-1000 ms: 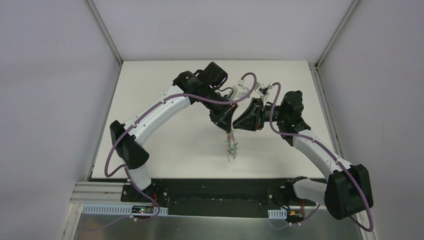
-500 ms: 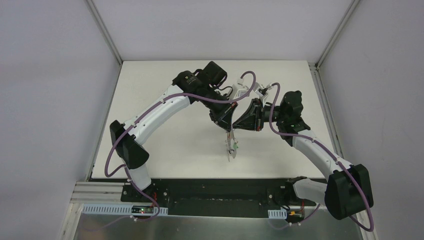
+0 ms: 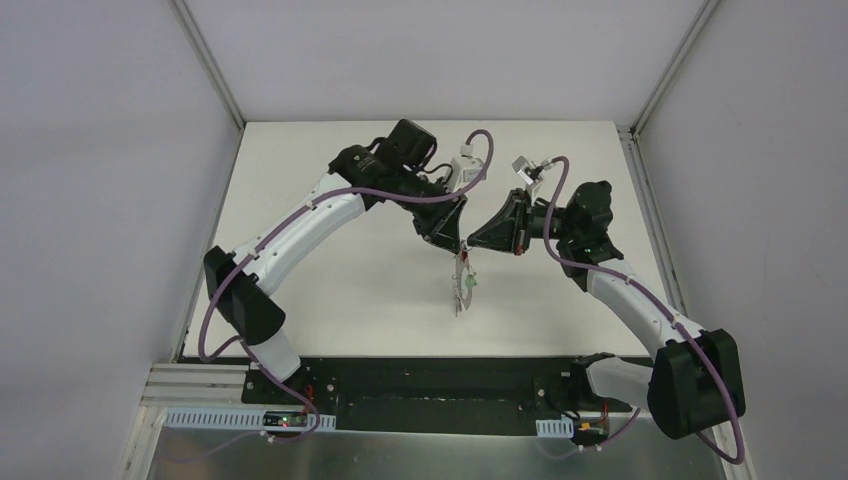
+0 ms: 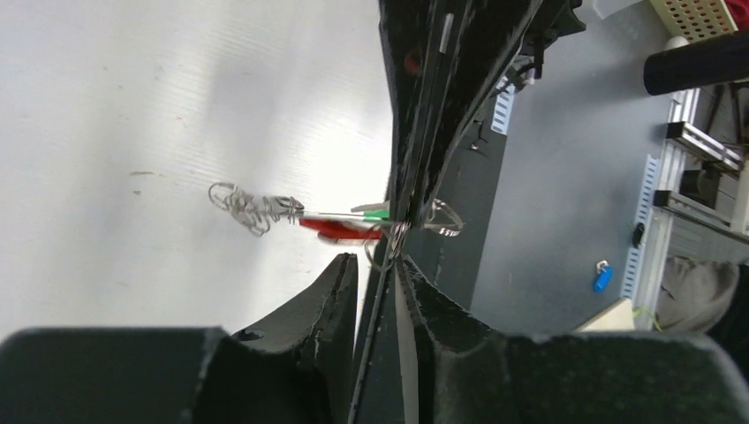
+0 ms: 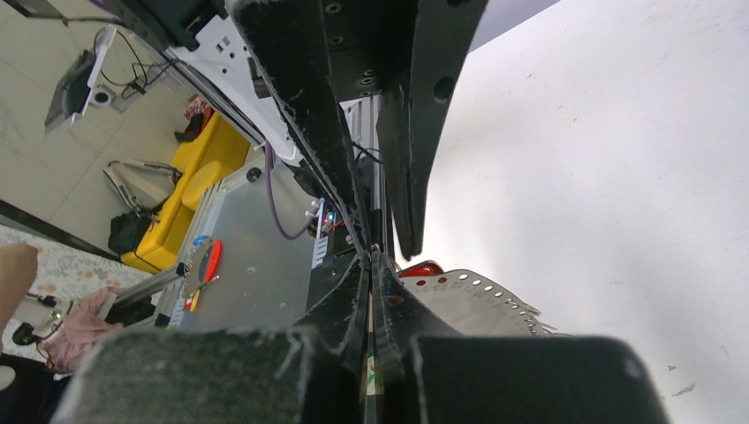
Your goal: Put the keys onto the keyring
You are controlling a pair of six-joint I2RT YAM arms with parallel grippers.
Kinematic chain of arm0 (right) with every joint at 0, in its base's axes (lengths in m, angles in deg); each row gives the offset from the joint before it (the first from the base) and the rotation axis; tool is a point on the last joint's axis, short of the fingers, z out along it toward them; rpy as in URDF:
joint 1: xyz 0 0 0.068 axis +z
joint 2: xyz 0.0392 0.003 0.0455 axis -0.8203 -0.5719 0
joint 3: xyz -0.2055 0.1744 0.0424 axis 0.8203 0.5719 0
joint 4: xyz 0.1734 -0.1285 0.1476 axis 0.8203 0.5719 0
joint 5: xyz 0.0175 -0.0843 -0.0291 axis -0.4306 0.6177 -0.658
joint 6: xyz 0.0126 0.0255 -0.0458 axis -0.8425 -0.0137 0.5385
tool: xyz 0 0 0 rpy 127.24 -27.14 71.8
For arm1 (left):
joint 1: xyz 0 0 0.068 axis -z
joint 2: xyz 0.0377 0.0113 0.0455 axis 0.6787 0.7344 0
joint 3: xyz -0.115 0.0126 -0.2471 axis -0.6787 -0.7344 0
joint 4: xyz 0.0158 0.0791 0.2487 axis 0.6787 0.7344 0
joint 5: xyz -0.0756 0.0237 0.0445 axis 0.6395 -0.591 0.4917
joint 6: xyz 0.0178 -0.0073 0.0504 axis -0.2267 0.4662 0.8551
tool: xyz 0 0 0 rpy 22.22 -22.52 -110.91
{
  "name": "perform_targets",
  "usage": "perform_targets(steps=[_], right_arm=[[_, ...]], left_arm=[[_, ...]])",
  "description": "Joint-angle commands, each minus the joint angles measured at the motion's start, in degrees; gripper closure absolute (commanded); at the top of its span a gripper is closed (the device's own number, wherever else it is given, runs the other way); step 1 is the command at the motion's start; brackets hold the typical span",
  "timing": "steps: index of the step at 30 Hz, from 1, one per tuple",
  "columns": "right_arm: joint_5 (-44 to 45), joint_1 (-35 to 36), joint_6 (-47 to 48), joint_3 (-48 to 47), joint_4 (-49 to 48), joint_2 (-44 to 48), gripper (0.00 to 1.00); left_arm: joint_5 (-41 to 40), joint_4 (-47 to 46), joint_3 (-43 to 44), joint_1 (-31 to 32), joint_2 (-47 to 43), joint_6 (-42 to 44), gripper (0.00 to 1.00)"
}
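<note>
The keyring (image 4: pixel 377 309) shows as a thin grey wire curved in a small loop. It sits just beyond the tips of my left gripper (image 4: pixel 378 261) jaws, which stand slightly open. The wire meets the tips of my right gripper (image 5: pixel 371 256), which is shut on it. A red key (image 4: pixel 340 228) and a green key (image 4: pixel 375 214) stick out sideways at that point. From above, both grippers meet tip to tip over the table's middle, the left gripper (image 3: pixel 452 245) beside the right gripper (image 3: pixel 475 243). The bunch of keys (image 3: pixel 463 288) hangs below them. A black key is not visible.
A tangle of small silver wire loops (image 4: pixel 252 205) sits beyond the red key. A silver plate with a row of holes (image 5: pixel 481 300) lies by the red head (image 5: pixel 422 268) under my right jaws. The white table (image 3: pixel 330 280) surrounds the bunch, with its dark front rail (image 3: pixel 430 375) near the arm bases.
My right gripper has closed fully on the ring. My left gripper, shut before, has opened a little. Both wrists have shifted slightly toward the back.
</note>
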Motion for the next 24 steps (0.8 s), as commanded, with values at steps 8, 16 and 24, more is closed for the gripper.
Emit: perform_targets(steps=[8,16,24], right_arm=[[3.07,-2.10,-9.68,-1.82,-10.62,0.11,1.00],[3.52,-2.65,-11.09,-1.56,-11.61,-0.30,1.00],[3.61,-2.95,-11.01,-1.03,-11.73,-0.70,1.00]], left_arm=[[-3.71,-17.46,-9.96,-1.37,-11.26,6.47,0.61],[-7.16,-19.49,-13.87,1.27,-13.14,16.47,0.56],[-7.70,-19.73,-14.08,2.48,-12.00,17.90,0.58]])
